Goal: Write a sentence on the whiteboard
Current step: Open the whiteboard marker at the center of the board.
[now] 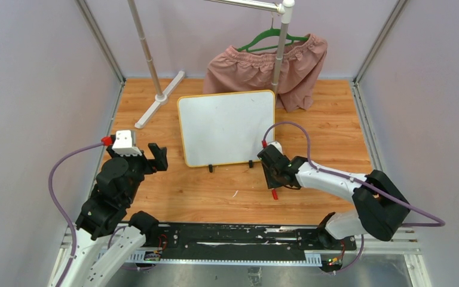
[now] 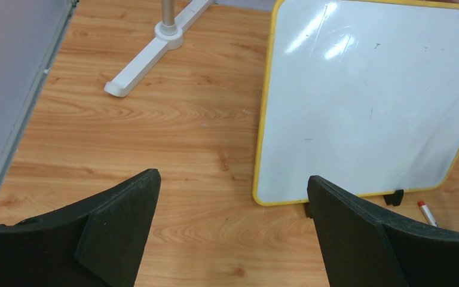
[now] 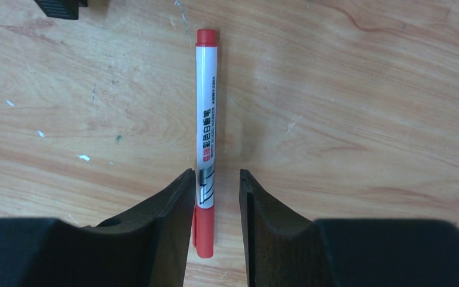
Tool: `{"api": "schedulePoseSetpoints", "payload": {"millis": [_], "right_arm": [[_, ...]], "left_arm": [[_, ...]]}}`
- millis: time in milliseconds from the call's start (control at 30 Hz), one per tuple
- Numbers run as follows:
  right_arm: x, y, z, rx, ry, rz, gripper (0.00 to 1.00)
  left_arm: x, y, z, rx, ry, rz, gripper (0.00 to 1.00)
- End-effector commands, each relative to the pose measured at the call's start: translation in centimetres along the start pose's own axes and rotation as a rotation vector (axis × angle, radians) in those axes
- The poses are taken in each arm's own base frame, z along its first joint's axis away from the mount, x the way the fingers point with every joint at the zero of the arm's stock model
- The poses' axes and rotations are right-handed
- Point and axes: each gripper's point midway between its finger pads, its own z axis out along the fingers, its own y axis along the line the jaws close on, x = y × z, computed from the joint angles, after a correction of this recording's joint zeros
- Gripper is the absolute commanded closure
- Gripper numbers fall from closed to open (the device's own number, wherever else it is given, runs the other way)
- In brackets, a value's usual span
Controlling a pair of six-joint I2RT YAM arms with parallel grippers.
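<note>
On the wooden table (image 1: 203,194), at 12 o'clock from the arm bases, sits the whiteboard (image 1: 226,127), yellow-rimmed, with two black clip feet on its near edge. Its face shows white with a few faint specks.

At 5 o'clock from the board lies the marker (image 3: 204,107), a white barrel with red ends. Only the right wrist view shows its print: mostly black Chinese characters along the barrel, beside a line of tiny dark capitals too small to read surely. The right gripper (image 3: 216,174) straddles its lower part, fingers narrowly parted and not clamped; a strip of wood shows between the barrel and one finger. From above, just one red tip pokes out below that gripper.

The left gripper (image 2: 233,177) hangs at 8 o'clock from the board, spread wide and holding nothing. Its camera catches a white rack foot (image 2: 149,57) at 10 o'clock. Only the top view shows the pink garment (image 1: 263,66) on a green hanger at 12 o'clock.
</note>
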Motion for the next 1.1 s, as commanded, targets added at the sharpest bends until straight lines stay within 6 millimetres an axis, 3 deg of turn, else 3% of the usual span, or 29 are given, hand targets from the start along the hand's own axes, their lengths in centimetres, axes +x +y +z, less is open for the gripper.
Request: {"api": "schedulePoseSetpoints", "payload": {"millis": [0,233,300,433,533,633,767,1067], "right_arm": [[-1.3,0.3,0.5,-0.016,-0.009,0.010,0.64],[-0.7,0.4,1.4,-0.020,0.020,0.010,0.73],[-0.2,0.4,1.8,-0.018,0.037,0.010,0.78],[0.5,0.3,2.0,-0.016,0.055,0.010,0.97],[0.4,0.2,0.9,-0.031,0.039,0.023,1.00],[-0.8,0.6,-1.9,-0.086,-0.020,0.047,1.00],[-4.2,1.6,-8.2,-0.234,-0.197,0.071,1.00],[-11.8,6.4,-23.1,-0.762,-0.691,0.171,1.00]], "left_arm": [[-0.7,-0.3,-0.1,0.017,-0.034,-0.003,0.00],[-0.7,-0.3,-0.1,0.019,-0.034,-0.002,0.00],[-0.7,-0.3,-0.1,0.018,-0.033,-0.001,0.00],[-0.7,-0.3,-0.1,0.016,-0.034,-0.003,0.00],[-0.7,-0.2,-0.2,0.010,-0.034,-0.006,0.00],[-0.9,-0.2,-0.3,0.011,-0.035,-0.020,0.00],[-1.8,-2.0,-1.1,0.109,-0.036,-0.074,0.00],[-5.7,-10.6,-5.1,0.634,-0.181,-0.406,0.00]]}}
